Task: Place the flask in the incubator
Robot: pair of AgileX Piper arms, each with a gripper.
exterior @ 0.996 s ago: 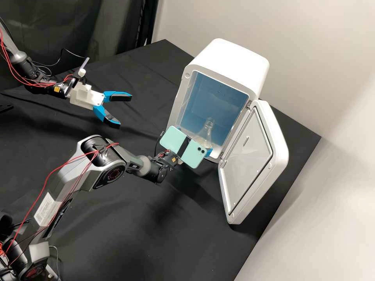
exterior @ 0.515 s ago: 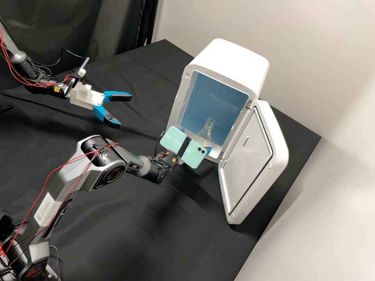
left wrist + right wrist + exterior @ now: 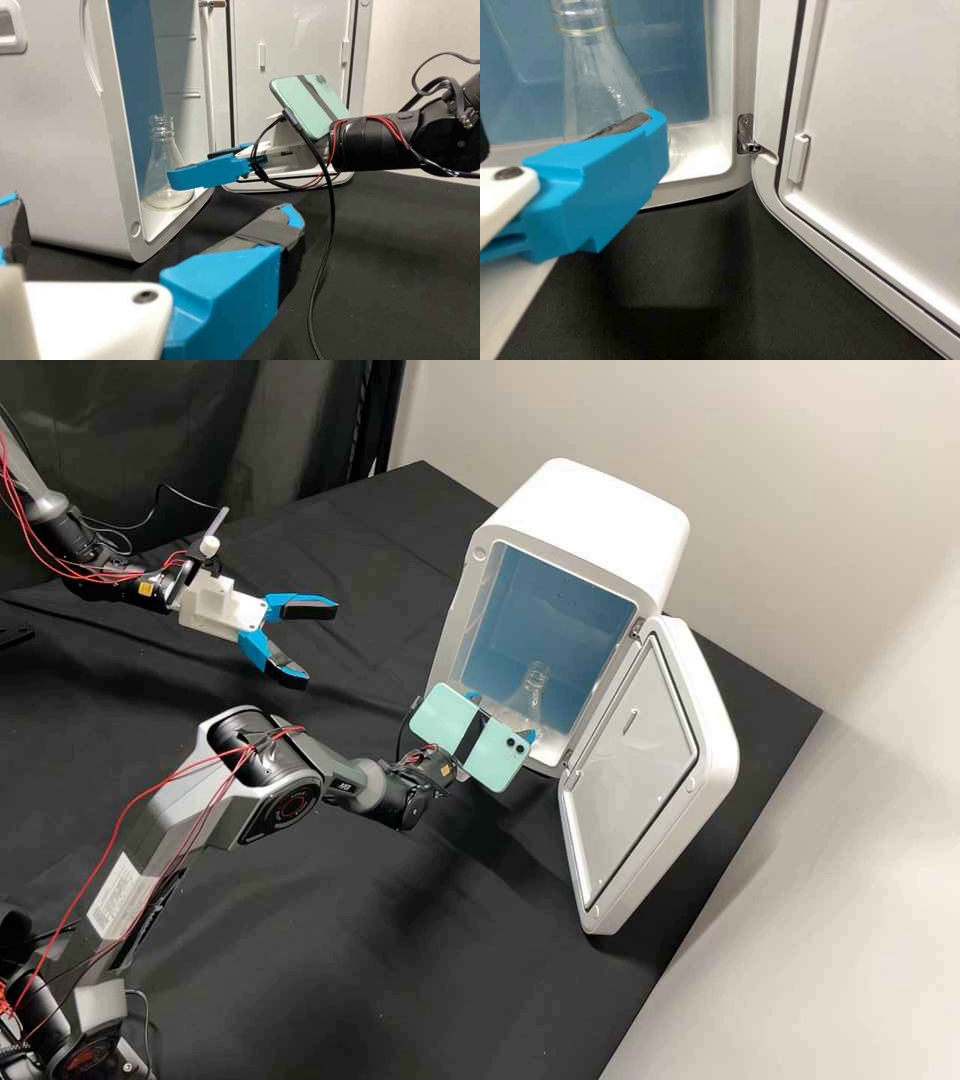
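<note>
1. Glass flask [image 3: 533, 685] stands upright, neck toward 12 o'clock, on the floor of the white incubator [image 3: 590, 510], just behind the front lip of its blue-lined chamber.
2. Seen from the high view, the flask lies at about 1 o'clock from the right tool [image 3: 180, 174]. This tool sits at the chamber mouth under a mint-green phone [image 3: 470, 735] strapped to that wrist. It is close against the flask's lower body, touching or very nearly so.
3. Whether the right tool grasps the flask or has released it, I cannot tell.
4. The left tool [image 3: 318, 643] hangs spread wide and holds nothing, above the black surface [image 3: 350, 920] at about 9 o'clock of the incubator and well apart from it. The right arm is plainly the nearer.
5. The door [image 3: 650, 780] stands swung open at about 4 o'clock of the chamber.
6. The flask looks placed. The next move probably turns on its vertical axis: the right tool should back out level toward 7 o'clock without tipping the flask.
</note>
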